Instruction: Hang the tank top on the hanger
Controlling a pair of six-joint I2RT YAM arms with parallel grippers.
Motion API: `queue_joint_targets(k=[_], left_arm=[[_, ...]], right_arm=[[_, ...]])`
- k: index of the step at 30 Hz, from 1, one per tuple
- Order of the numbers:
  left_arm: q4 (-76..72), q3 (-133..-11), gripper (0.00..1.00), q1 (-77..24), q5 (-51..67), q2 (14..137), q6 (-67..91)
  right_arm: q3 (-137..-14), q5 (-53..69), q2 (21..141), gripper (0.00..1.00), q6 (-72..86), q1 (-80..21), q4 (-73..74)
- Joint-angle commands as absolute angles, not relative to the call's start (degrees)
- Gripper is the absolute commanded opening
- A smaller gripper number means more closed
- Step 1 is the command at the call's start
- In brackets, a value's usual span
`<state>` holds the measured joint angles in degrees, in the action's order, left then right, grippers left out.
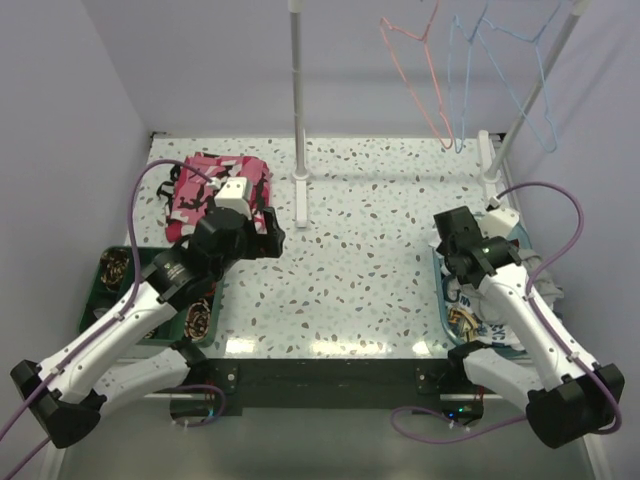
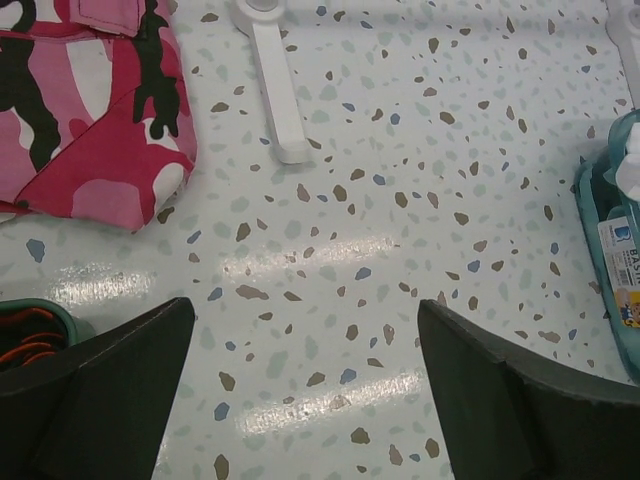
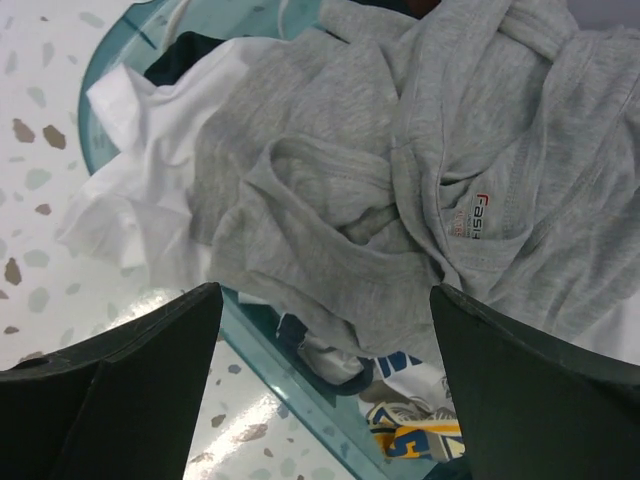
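Note:
The grey tank top (image 3: 400, 190) lies crumpled in a teal basket (image 3: 300, 375), on top of a white garment (image 3: 140, 190) and a printed one. My right gripper (image 3: 325, 300) is open and empty, hovering just above the tank top's near edge and the basket rim. In the top view the right gripper (image 1: 456, 243) is over the basket at the right table edge. The pink-red hanger (image 1: 415, 70) hangs on the rack at the back right. My left gripper (image 2: 305, 320) is open and empty above bare table; in the top view it (image 1: 268, 228) is beside the pink patterned garment.
A pink, white and black patterned garment (image 1: 215, 190) lies at the back left. Light blue hangers (image 1: 500, 70) hang beside the pink one. White rack poles (image 1: 297, 100) with a foot (image 2: 275, 90) stand at the back. A green basket (image 1: 115, 285) sits at the left edge.

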<state>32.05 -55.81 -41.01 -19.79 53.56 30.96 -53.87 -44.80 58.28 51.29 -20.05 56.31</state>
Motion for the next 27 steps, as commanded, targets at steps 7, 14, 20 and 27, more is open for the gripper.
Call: queue_joint_targets(k=[7, 14, 20, 27], left_arm=[[33.4, -58.9, 1.00, -41.0, -21.0, 51.9, 30.4], [34.5, -59.2, 1.00, -41.0, -21.7, 51.2, 29.9], [34.7, -60.6, 1.00, -41.0, -21.4, 51.2, 30.1], [34.2, -63.6, 1.00, -41.0, -21.9, 51.3, 31.1]], right_arm=[[-46.6, -39.6, 60.6, 0.67, 48.3, -10.5, 45.5], [-49.4, -39.5, 58.5, 0.05, 48.6, -9.8, 48.4], [-65.5, -38.3, 53.1, 0.00, 43.9, -9.8, 55.7], [-78.8, -20.8, 52.5, 0.00, 38.4, -9.8, 55.9]])
